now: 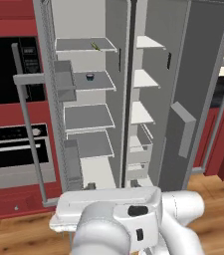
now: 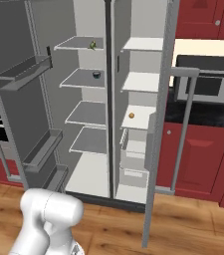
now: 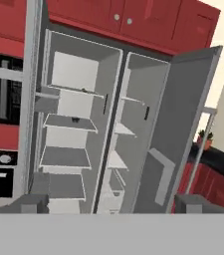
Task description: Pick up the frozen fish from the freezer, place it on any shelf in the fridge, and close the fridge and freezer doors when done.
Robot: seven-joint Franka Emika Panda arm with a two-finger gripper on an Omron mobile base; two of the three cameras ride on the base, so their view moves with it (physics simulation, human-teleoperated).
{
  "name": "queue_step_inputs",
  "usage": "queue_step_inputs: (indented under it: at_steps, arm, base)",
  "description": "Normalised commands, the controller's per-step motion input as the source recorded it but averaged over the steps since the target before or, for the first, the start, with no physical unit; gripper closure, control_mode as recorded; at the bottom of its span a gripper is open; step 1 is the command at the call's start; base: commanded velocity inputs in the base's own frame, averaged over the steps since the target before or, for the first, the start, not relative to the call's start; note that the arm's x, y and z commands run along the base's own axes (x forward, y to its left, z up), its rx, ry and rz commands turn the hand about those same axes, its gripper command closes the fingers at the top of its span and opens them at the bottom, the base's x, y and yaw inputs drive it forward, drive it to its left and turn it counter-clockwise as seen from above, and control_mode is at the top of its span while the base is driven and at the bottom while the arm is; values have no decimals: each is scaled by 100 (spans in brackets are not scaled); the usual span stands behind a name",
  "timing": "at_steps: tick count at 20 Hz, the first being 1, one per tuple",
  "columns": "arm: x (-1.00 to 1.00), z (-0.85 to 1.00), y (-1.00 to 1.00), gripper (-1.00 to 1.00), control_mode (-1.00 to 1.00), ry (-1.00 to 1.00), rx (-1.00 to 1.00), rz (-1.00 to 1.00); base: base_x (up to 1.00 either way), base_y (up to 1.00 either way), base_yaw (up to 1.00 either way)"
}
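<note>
The frozen fish [image 1: 94, 46] [image 2: 92, 45] is a tiny olive sliver lying on the top grey shelf of the fridge [image 1: 86, 117] [image 2: 86, 113], the wider left compartment. One shelf lower sits a small dark cup [image 1: 89, 76] [image 2: 97, 74]. To the right is the freezer [image 1: 143, 79] [image 2: 141, 79], narrow with white shelves. The fridge door [image 1: 44, 109] [image 2: 14, 104] and the freezer door [image 1: 198, 89] [image 2: 162, 124] both stand wide open. My gripper [image 3: 113, 204] hangs well back from the unit, facing it, open with nothing between its fingers [image 3: 31, 203].
A small orange ball [image 2: 131, 115] rests on a middle freezer shelf. A black wall oven [image 1: 14, 149] sits left of the unit. A microwave [image 2: 208, 82] stands on the dark counter at the right, above red cabinets [image 2: 198, 159]. Wooden floor [image 2: 183, 229] lies in front.
</note>
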Motion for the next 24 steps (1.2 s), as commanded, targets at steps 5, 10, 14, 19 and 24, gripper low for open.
queue_step_inputs:
  at_steps: [5, 10, 14, 19, 24]
  arm:
    - [69, 0, 53, -100, -100, -41, 0, -30]
    - [55, -8, 8, -100, -100, -33, 0, -22]
    - [33, -16, 0, -100, -100, -19, 0, -3]
    - [47, -7, 1, -100, -100, -7, 2, 0]
    - [53, 0, 19, -100, -100, -1, 7, 0]
  base:
    - [0, 0, 0]
    - [0, 0, 0]
    - [0, 0, 0]
    - [0, 0, 0]
    - [0, 0, 0]
